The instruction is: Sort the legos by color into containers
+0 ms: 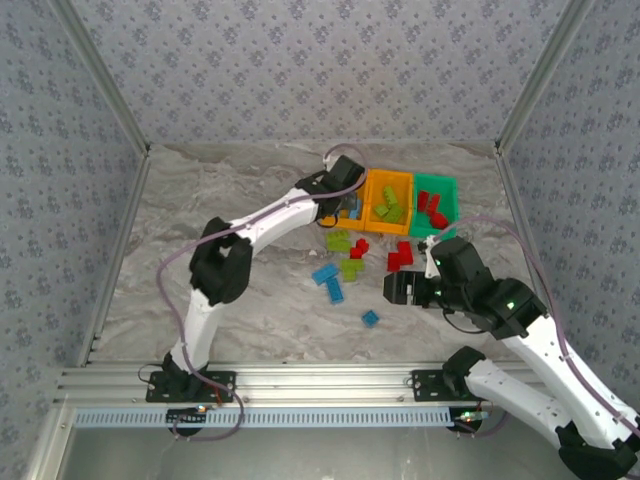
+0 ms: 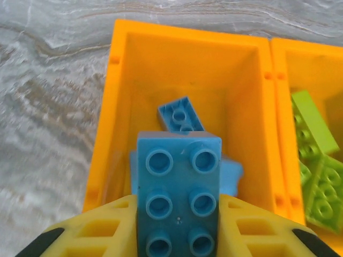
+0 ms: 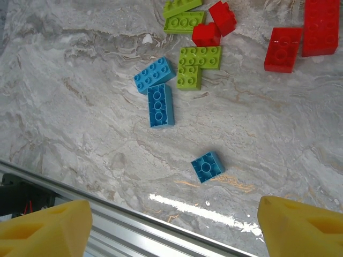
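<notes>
The left gripper pinches a blue brick directly above the leftmost orange bin, its long axis pointing at the bin's far wall (other blue legos lie inside). The right gripper, well apart from that bin, gapes wide and empty.

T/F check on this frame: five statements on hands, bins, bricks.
1. The left hand is shut on a blue brick. True.
2. That brick hangs over a red bin. False: it is over the left orange bin, which has other blue bricks in it.
3. Lime bricks lie in the middle orange bin. True.
4. The right hand grips a red brick. False: it is open and empty.
5. The green bin holds blue bricks. False: red bricks lie in it.
</notes>
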